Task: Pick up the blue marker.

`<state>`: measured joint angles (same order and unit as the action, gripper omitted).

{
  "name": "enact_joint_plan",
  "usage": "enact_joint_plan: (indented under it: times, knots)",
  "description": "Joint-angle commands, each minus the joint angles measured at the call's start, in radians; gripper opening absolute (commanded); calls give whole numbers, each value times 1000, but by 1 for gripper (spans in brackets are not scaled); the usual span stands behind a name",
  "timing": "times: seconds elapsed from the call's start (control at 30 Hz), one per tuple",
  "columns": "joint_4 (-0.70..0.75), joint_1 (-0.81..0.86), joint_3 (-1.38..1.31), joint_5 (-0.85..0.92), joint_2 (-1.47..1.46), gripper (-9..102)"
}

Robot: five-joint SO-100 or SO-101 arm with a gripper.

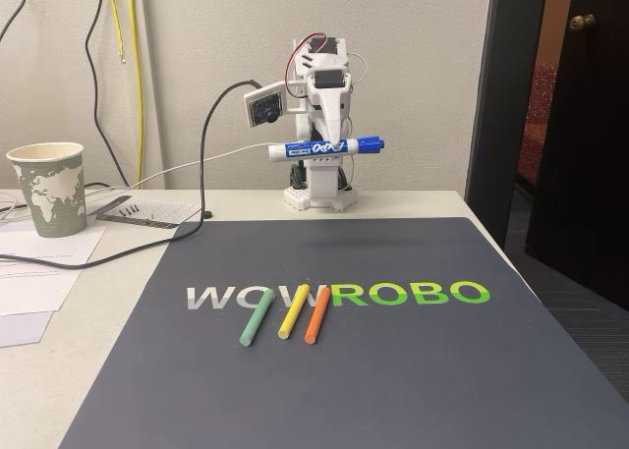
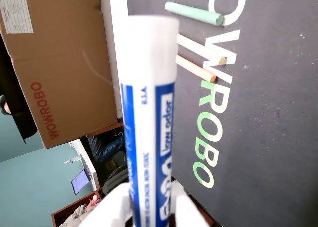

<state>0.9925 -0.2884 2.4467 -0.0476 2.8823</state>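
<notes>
The blue marker (image 1: 326, 147) is held level inside the pincer (image 1: 332, 140), which is clamped on its barrel high above the bench (image 1: 432, 370), so the pick-up looks done, with the three thin sticks (image 1: 286, 312) lying far below it.

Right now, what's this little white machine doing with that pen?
The small robot arm's gripper is clamped on the blue marker, holding it level in the air above the dark mat. Three thin sticks, green, yellow and orange, lie side by side on the mat. A paper cup stands at the left.
</notes>
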Motion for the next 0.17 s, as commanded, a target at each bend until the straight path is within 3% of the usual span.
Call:
enact_joint_plan:
  times: [0.0, 0.13]
  knots:
    - [-15, -5, -3, 9, 14, 5]
    - [-15, -2, -3, 11, 14, 5]
